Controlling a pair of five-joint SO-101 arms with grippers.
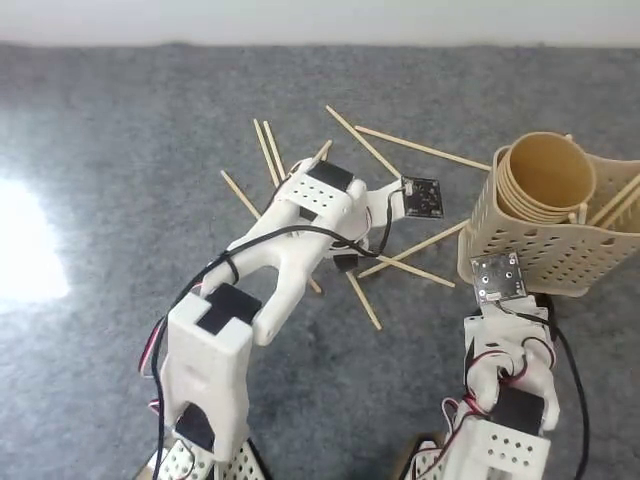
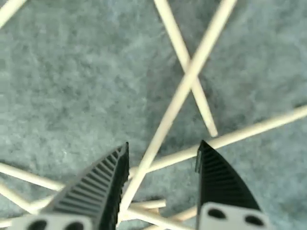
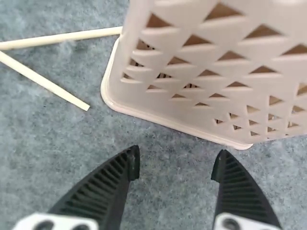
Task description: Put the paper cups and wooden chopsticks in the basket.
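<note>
Several wooden chopsticks lie scattered on the grey carpet in the middle. A cream perforated basket stands at the right with a stack of paper cups and a few chopsticks inside. My left gripper hangs open low over crossed chopsticks, and one chopstick runs between its fingers without being clamped. In the high view that gripper sits under the left arm's wrist. My right gripper is open and holds nothing, just in front of the basket's wall.
Two chopsticks lie on the carpet beside the basket's near corner. The carpet to the left is bare, with a bright glare patch at the far left. The right arm stands close below the basket.
</note>
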